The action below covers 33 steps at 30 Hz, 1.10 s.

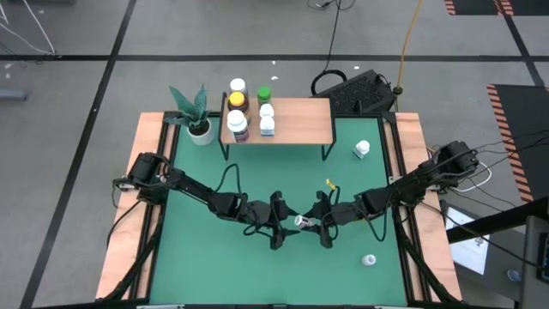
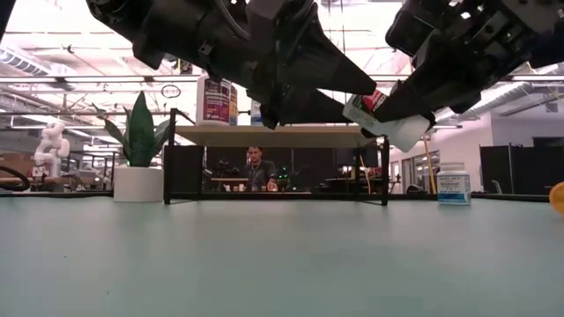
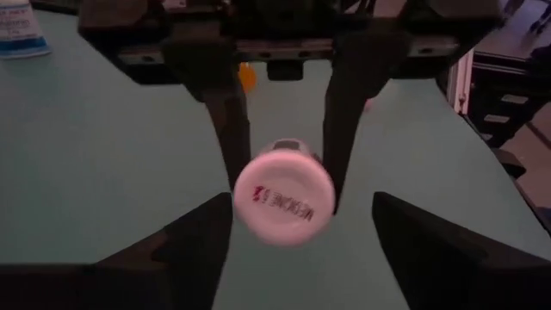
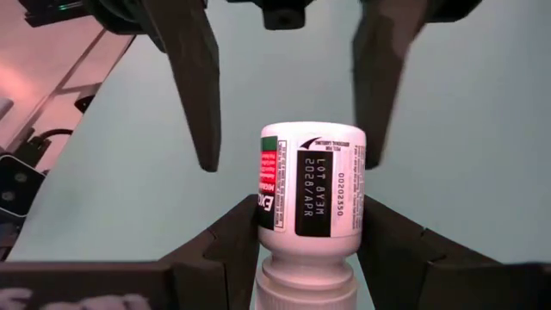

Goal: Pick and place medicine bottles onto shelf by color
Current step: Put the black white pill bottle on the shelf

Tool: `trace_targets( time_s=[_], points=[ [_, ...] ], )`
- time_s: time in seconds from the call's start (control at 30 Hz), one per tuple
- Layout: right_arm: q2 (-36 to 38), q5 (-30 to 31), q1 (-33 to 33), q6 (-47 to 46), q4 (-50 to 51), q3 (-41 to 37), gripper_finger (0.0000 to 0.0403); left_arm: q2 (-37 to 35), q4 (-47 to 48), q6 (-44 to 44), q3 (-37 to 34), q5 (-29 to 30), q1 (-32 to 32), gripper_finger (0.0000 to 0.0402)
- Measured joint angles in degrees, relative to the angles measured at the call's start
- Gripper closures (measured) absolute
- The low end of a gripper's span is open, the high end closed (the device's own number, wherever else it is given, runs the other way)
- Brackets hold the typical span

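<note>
Bottles point(image 1: 250, 109), about six, stand already on the shelf point(image 1: 296, 120). One white bottle point(image 1: 303, 221) is clamped between the right gripper point(image 1: 314, 222) fingers, while the left gripper point(image 1: 288, 222) waits spread apart just beside its base. Two white ones point(image 1: 362, 149) remain on the table beyond.

Both arms reach inward from the surface's side edges, elbows low, wrists meeting near the middle front of the surface. The left claw point(image 1: 285, 225) points toward the right arm; its 2 fingers point(image 3: 194, 250) stand spread, flanking a white bottle point(image 3: 282, 201) without visible contact. The right claw point(image 1: 314, 223) points back toward the left arm, its 2 fingers point(image 4: 225, 237) pressed against the bottle's sides just above the cap. In the low view both claws hang raised above the surface, angled downward toward each other.
</note>
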<state>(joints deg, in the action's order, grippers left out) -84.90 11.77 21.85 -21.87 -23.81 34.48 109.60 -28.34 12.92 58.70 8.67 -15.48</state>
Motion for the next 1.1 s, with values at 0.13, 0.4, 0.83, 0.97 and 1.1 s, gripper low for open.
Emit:
trace_targets(
  time_s=[0.13,0.4,0.83,0.97,1.1],
  points=[
    [0.0,-0.1,0.0,0.1,-0.1,0.0,0.0244,0.0,-0.9,-0.2,0.0,0.0,0.0,0.0174],
    [0.0,-0.2,0.0,0.0,-0.3,0.0,0.0244,0.0,-1.3,0.7,0.0,0.0,0.7,0.0237],
    [0.0,2.2,0.0,1.8,-0.9,0.0,0.0223,0.0,-1.5,2.0,0.0,1.4,0.7,0.0241],
    [0.7,5.3,-0.1,2.4,-0.8,0.0,0.0197,0.0,-1.1,3.3,0.0,5.3,0.5,0.0241],
    [3.4,5.1,0.0,2.0,1.5,0.0,0.0179,0.0,-0.4,3.8,0.0,7.9,0.3,0.0241]
  ],
)
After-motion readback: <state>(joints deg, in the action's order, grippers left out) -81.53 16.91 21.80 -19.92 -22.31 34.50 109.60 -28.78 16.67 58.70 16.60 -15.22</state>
